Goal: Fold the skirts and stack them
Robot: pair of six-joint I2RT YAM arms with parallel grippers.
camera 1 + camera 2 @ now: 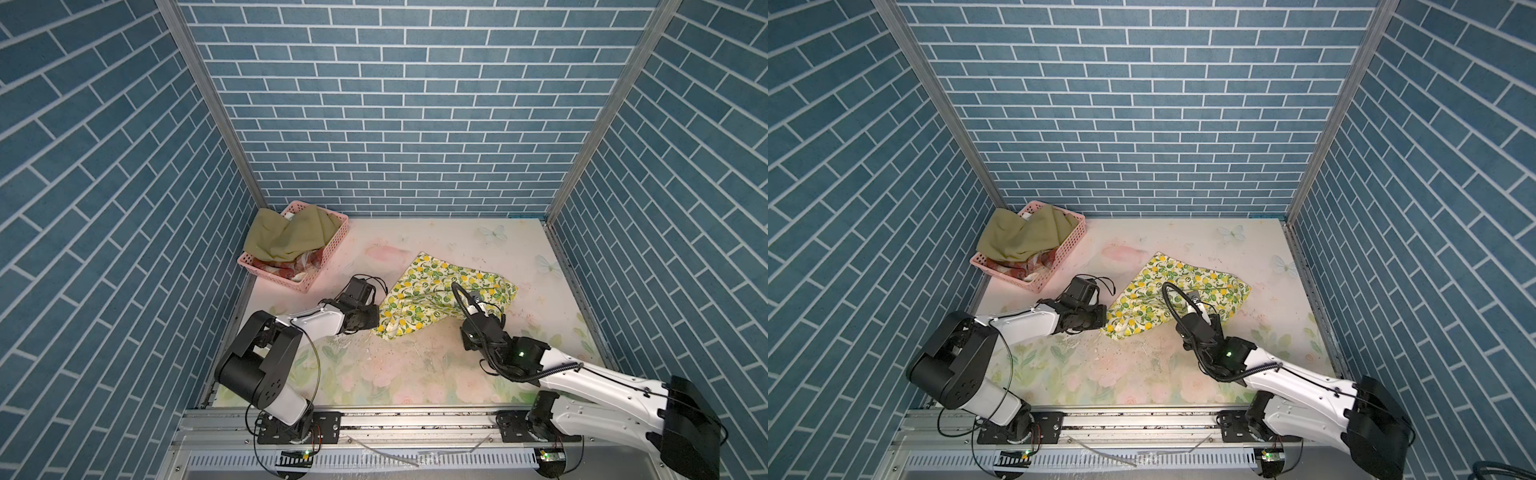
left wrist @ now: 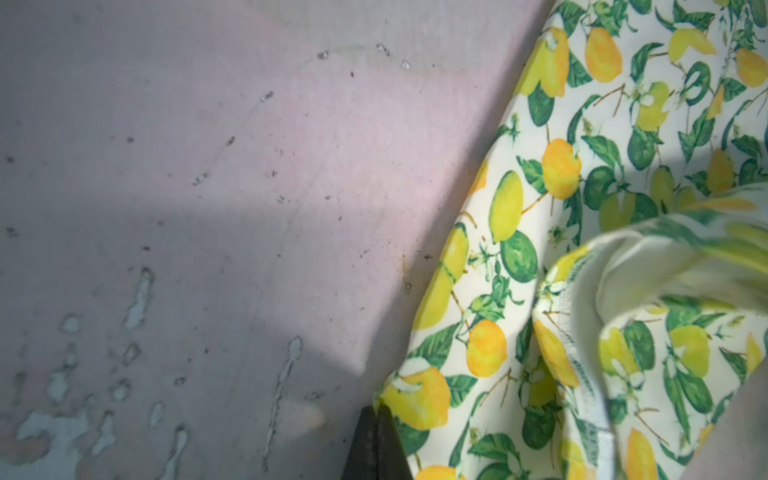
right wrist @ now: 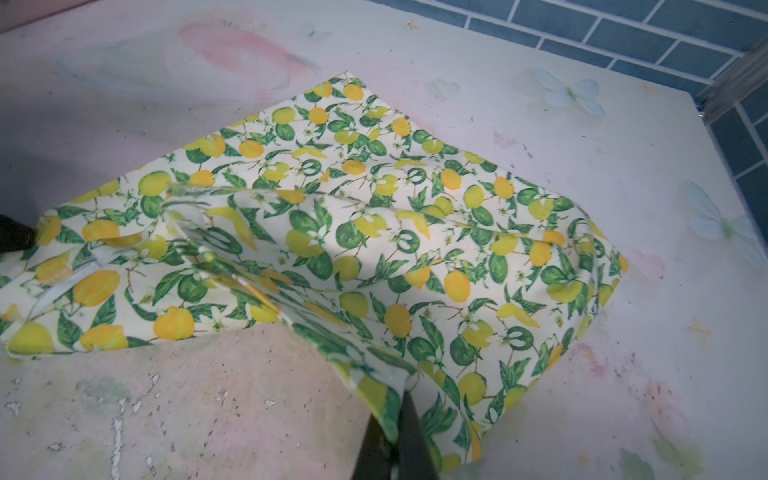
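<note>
Faded floral tabletop [image 1: 415,374]: lemon-print skirt [image 1: 432,286] rumpled, cream underside showing.

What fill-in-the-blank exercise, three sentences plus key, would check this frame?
The left gripper and right gripper are both ____ on the lemon-print skirt.
The topmost skirt in the pink basket is plain ____ green.
The lemon-print skirt lies ____ the basket, on the table covering.
Missing words: shut; olive; outside.
</note>
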